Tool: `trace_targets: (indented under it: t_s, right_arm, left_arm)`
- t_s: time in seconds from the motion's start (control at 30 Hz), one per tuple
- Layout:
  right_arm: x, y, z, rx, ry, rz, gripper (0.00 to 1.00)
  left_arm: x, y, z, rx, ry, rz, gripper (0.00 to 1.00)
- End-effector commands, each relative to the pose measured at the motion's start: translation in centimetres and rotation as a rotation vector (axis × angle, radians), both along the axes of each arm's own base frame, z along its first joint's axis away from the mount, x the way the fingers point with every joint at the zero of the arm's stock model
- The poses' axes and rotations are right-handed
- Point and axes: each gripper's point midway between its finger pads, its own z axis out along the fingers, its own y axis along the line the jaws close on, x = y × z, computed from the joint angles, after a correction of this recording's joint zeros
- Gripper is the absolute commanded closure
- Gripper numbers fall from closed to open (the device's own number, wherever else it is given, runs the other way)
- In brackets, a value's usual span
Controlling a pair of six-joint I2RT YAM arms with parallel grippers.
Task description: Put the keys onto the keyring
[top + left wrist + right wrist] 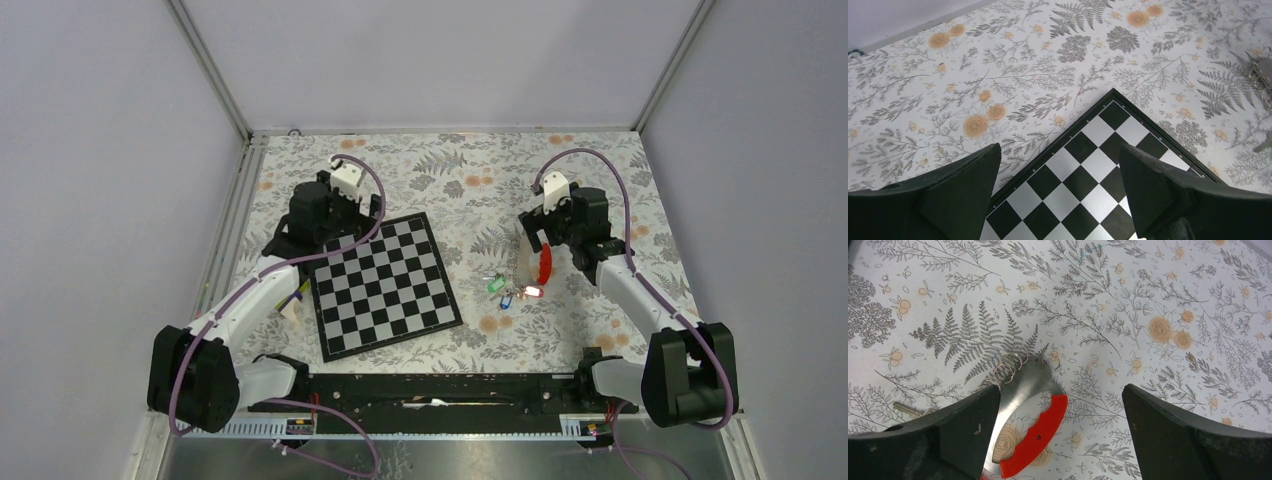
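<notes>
The keyring (545, 265), a red curved piece on a silver crescent, lies on the flowered cloth right of the chessboard. In the right wrist view the keyring (1035, 437) lies below and between the fingers, close to the left one, with small wire rings (1010, 365) at its far end. My right gripper (548, 245) (1060, 390) hangs open just above it, holding nothing. The keys lie loose in front of the keyring: green (494, 284), blue (507, 298), red-white (532, 292). My left gripper (350, 222) (1059, 150) is open and empty over the board's far part.
The black-and-white chessboard (385, 285) (1083, 185) lies tilted in the middle left of the table. A small yellow-purple-white object (296, 300) sits by its left edge, under the left arm. Metal rails border the cloth on the left and back.
</notes>
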Motion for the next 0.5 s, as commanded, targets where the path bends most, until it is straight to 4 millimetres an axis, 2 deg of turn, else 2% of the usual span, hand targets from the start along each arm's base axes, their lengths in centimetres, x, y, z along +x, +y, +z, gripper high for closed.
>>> trace_targets:
  t_s: [0.0,0.07,0.2,0.4,0.47]
  right_arm:
    - [0.9,0.8,0.9,0.063,-0.039,-0.005,0.00]
    - [0.7,1.1,1.0,0.077,-0.038,0.010,0.01]
    - [0.6,1.1,1.6,0.093,-0.051,-0.001,0.00]
    - [0.1,0.9,4.3,0.163,-0.037,-0.077,0.00]
    - [-0.4,0.9,4.4,0.177,-0.002,-0.090,0.00]
  left_arm:
    - [1.3,1.8,2.8,-0.061,-0.108,0.088,0.01]
    - [1.7,3.4,2.8,-0.070,-0.118,0.174,0.01]
    - [1.5,4.5,2.7,-0.049,-0.112,0.195,0.01]
    - [0.0,6.0,4.4,-0.066,-0.180,0.228,0.01]
    - [-0.4,6.3,4.8,-0.062,-0.182,0.236,0.01]
